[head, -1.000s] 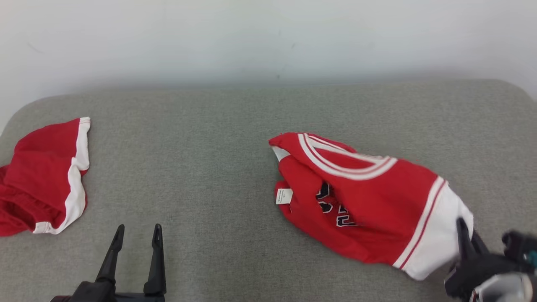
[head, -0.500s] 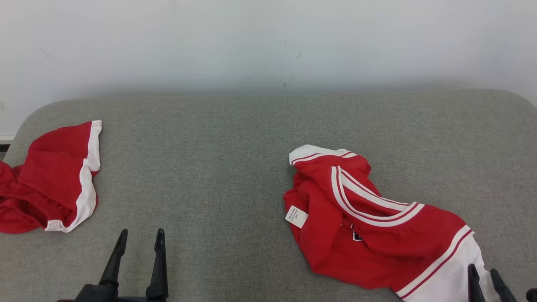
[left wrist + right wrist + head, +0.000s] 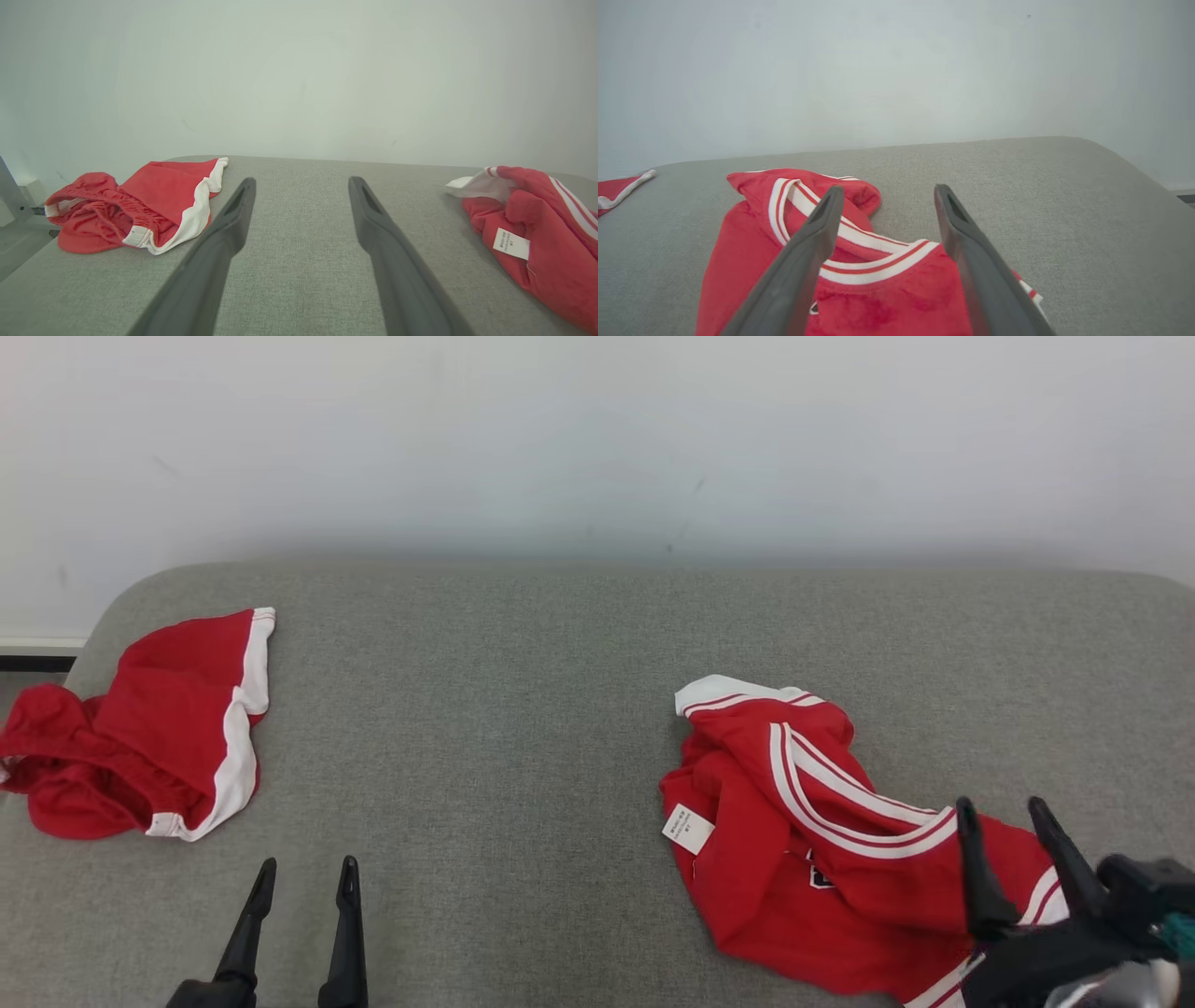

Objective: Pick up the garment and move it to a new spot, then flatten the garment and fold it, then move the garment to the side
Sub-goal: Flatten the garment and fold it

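The right tool (image 3: 999, 814) hovers spread and empty over the near right end of the red jersey (image 3: 747, 868), which lies crumpled on the right of the grey worktop (image 3: 523, 709). The left tool (image 3: 306, 877) is spread and empty too. The relocation looks done; flattening, folding and setting aside are not yet done.

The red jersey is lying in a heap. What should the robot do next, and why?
Probably lower the right hand onto the jersey and grip an edge to pull it flat: the cloth lies bunched, and that hand hovers open over it.
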Controlling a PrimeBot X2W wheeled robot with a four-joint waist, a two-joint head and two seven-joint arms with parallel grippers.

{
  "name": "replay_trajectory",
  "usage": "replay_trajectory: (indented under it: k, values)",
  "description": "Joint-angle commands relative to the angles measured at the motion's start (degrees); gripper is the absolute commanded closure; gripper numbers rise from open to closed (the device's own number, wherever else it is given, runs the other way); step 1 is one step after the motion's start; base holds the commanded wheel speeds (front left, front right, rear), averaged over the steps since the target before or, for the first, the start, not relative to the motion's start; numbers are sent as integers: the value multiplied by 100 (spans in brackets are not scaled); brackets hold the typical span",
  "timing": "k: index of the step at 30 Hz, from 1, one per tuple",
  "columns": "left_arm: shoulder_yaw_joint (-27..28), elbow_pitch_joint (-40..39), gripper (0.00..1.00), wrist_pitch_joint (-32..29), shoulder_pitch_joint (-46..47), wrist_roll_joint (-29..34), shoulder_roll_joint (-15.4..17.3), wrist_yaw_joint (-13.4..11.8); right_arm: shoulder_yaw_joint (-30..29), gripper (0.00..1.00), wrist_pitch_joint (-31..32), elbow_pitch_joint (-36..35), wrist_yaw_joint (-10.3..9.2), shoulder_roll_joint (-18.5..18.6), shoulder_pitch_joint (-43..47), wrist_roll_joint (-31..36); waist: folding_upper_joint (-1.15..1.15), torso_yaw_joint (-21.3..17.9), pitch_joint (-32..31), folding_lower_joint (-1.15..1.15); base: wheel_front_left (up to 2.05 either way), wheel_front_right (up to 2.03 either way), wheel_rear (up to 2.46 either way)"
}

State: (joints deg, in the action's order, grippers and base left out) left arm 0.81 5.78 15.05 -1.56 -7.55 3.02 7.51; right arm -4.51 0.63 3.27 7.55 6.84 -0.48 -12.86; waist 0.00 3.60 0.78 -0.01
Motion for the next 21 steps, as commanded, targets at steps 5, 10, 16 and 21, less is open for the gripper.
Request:
replay_trajectory:
  k: [5, 10, 16, 21]
  values:
    - [10, -25, 0, 19, -62, 36, -9, -8, 669, 0, 212, 420, -13, 275, -697, -96, 0, 160, -20, 1, 0, 0, 0]
    - [11, -25, 0, 19, -22, 9, -10, -9, 1183, 0, 317, 1112, -13, 422, -1344, -191, 0, 356, 35, 1, 0, 0, 0]
    - [-38, -12, 0, 18, 55, -43, -12, -8, 1505, 0, 323, 2132, -13, 544, -1952, -286, 0, 635, 176, 1, 0, 0, 0]
    - [-98, -11, 0, 19, 116, -84, -15, -17, 1649, 0, 167, 2931, -13, 608, -2283, -369, 0, 898, 287, 1, 0, 0, 0]
